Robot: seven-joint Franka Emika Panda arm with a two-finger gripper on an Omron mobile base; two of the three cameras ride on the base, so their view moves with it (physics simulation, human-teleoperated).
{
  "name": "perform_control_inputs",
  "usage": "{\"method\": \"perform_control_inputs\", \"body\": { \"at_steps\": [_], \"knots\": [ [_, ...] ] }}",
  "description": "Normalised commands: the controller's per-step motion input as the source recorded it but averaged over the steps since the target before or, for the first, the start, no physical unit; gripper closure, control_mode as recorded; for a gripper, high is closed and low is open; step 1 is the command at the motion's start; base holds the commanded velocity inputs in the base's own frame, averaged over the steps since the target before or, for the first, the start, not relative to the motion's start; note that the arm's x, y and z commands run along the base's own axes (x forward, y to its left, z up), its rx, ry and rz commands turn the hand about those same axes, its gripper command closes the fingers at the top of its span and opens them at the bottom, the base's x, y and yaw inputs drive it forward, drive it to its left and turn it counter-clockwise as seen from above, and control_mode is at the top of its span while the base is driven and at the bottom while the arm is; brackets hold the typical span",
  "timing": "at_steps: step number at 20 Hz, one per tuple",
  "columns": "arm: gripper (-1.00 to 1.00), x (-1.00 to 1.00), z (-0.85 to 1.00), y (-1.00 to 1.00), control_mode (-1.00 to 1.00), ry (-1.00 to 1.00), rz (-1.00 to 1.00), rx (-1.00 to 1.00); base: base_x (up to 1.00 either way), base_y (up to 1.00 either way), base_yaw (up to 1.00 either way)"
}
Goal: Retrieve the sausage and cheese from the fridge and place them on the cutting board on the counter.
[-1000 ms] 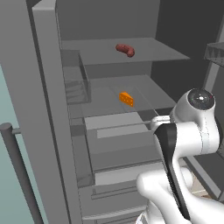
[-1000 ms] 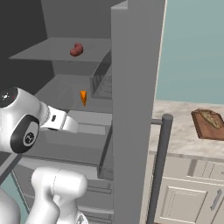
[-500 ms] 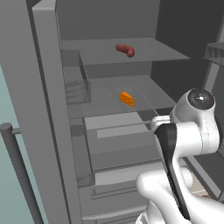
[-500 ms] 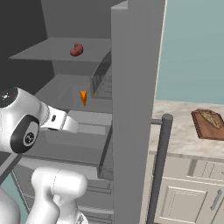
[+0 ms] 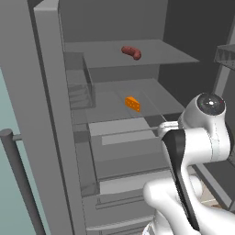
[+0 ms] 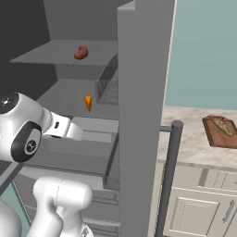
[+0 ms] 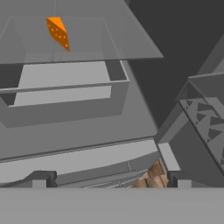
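Zero items moved: sausage (image 5: 131, 52) and cheese (image 5: 132, 103) upper-centre on fridge (image 5: 55, 114) shelves; cutting board (image 6: 223, 131) right, with a beige bread-like item on it; fingers (image 7: 109, 179) released, empty.

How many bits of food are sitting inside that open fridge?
2: a sausage on the top shelf and a cheese wedge on the shelf below. More may be hidden in the drawers.

Red-brown sausage (image 5: 131, 52), orange speckled cheese (image 7: 58, 33), grey fridge (image 5: 55, 114), brown cutting board (image 6: 221, 131), beige marbled counter (image 6: 190, 144).
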Motion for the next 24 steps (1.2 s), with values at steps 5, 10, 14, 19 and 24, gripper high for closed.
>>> {"method": "perform_control_inputs", "body": {
  "at_steps": [5, 10, 14, 19, 24],
  "knots": [
    [-1.0, 0.0, 0.0, 0.0, -1.0, 0.0, 0.0, 0.0, 0.0, 0.0, 0.0],
    [-1.0, 0.0, 0.0, 0.0, -1.0, 0.0, 0.0, 0.0, 0.0, 0.0, 0.0],
    [-1.0, -0.05, 0.0, 0.0, -1.0, 0.0, 0.0, 0.0, 0.0, 0.0, 0.0],
    [-1.0, -0.01, -0.02, 0.01, -1.0, -0.03, 0.02, 0.01, 0.0, 0.0, 0.0],
    [-1.0, 0.24, 0.25, 0.06, -1.0, -0.07, 0.18, 0.17, 0.0, 0.0, 0.0]
  ]
}}
